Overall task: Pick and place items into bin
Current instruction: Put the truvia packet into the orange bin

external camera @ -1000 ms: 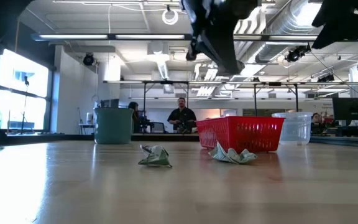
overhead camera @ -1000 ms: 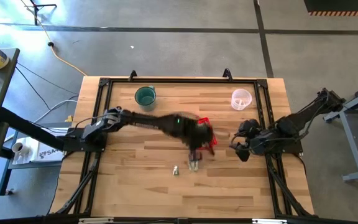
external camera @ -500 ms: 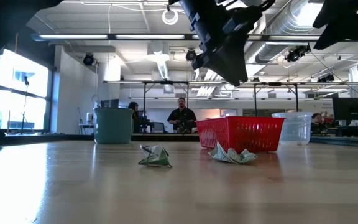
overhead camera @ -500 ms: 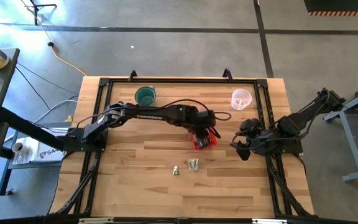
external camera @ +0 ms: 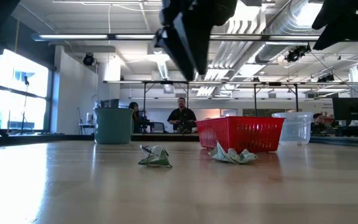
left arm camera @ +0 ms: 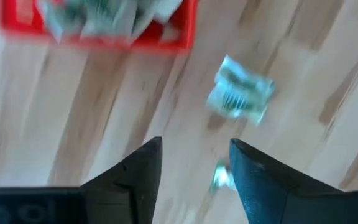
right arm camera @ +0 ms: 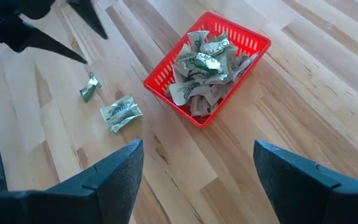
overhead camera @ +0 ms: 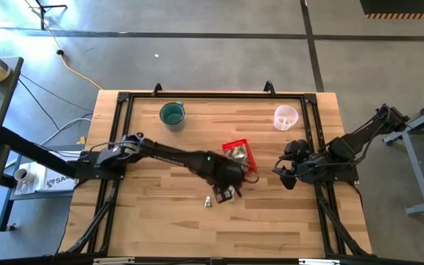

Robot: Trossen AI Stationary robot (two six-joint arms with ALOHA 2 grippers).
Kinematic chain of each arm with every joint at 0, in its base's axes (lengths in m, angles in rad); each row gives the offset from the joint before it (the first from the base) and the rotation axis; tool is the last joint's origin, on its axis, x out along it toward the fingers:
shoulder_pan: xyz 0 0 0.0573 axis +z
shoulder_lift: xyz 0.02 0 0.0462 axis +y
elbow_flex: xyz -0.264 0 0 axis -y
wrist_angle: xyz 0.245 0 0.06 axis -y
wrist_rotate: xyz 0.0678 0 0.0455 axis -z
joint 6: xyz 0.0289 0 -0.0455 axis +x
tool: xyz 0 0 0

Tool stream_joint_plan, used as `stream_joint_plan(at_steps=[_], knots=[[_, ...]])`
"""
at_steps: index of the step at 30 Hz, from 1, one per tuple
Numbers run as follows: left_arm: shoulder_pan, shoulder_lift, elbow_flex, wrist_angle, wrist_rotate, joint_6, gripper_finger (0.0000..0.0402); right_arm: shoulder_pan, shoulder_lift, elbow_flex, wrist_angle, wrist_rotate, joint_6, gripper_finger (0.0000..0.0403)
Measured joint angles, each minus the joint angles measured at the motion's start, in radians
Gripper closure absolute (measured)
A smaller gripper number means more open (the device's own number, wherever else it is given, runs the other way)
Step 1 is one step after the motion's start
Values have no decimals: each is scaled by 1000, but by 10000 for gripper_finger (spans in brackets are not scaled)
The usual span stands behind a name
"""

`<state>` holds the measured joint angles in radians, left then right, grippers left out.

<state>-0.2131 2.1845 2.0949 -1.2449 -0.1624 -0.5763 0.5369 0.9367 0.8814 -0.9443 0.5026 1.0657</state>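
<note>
High view, left gripper: reaches across the table and hangs over the two loose items; whether its fingers are spread cannot be told from here.
High view, red basket: just beyond the left gripper, between it and the right gripper, with crumpled items heaped inside.
High view, loose items: the smaller item lies just beside the left gripper's tip; the larger one is mostly covered by the gripper.
High view, right gripper: waits near the table's right edge, apart from the basket.
High view, cups: a teal cup and a clear cup stand well away from both grippers, toward the far edge.

Low view, left gripper: a dark shape hanging high above the table, touching nothing.
Low view, items: the smaller item and the larger item lie on the wood, the larger one in front of the basket.
Low view, room: a person stands far behind the table.

Left wrist view, fingers: spread apart with bare wood between them, holding nothing.
Left wrist view, items: the larger item lies ahead of the fingertips; the smaller item shows low in the gap, close to one finger.
Left wrist view, basket: farther ahead of the fingers, beyond the larger item.

Right wrist view, fingers: spread wide, nothing between them.
Right wrist view, basket: ahead of the fingers, full of crumpled items.
Right wrist view, loose items: the larger item and the smaller item lie beside the basket, under the left gripper's dark tips.
</note>
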Motion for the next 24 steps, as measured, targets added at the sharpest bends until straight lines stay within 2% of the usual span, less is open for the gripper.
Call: stream_joint_plan(at_steps=[3,9,14,19,22,24], knots=[[-45,0,-3,-76,-5,-93,192,0,0,0,0,0,-1,110],[-156,0,-58,-85,-5,-243,203,0,0,0,1,-3,-19,110],[-254,0,-126,-9,-12,-394,204,1,0,0,1,-21,-19,110],[-320,0,-135,157,-143,-423,204,1,0,0,0,-34,-40,110],[-311,-1,-169,207,-228,-392,204,1,0,0,0,-34,-55,110],[-296,0,-210,274,-245,-378,204,0,0,0,0,-34,-63,110]])
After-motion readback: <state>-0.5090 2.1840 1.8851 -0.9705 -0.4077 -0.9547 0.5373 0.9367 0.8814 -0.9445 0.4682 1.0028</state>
